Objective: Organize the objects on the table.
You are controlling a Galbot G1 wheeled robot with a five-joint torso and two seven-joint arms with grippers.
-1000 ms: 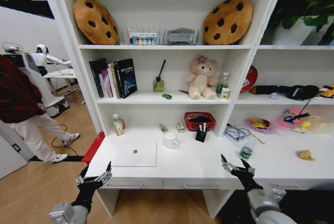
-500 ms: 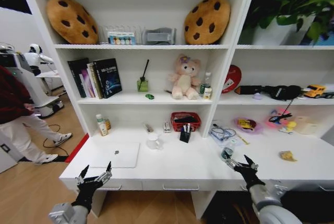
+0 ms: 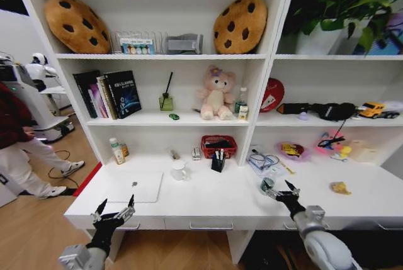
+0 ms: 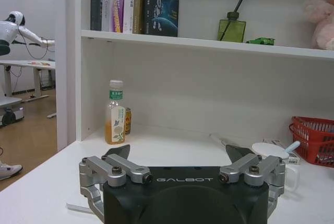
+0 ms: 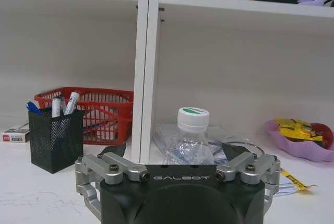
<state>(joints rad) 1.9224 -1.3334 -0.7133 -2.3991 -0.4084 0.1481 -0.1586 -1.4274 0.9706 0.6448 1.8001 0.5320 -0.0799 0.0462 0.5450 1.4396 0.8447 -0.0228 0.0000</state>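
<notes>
The clear water bottle (image 5: 190, 139) stands upright, white cap up, right of the pen cup (image 5: 55, 138). Right gripper (image 3: 279, 189) spread wide before it, empty; left gripper (image 3: 114, 209) likewise.

Right pincer (image 5: 176, 164): black body, silver-grey metal fingers, white lettering. Just beyond it, water bottle (image 5: 190, 143): clear, white cap with green top. Off to one side of that pincer, pen cup (image 5: 55, 139): black mesh, holding blue and white pens. Behind the cup, basket (image 5: 104, 113): red wire. Past the bottle, dish (image 5: 302, 148): pink-violet, yellow wrapper inside.

Left pincer (image 4: 182, 167): same black and silver. Ahead of it, desk (image 3: 233, 201): plain white; laptop (image 3: 135, 187): silver-white, dark logo.
</notes>
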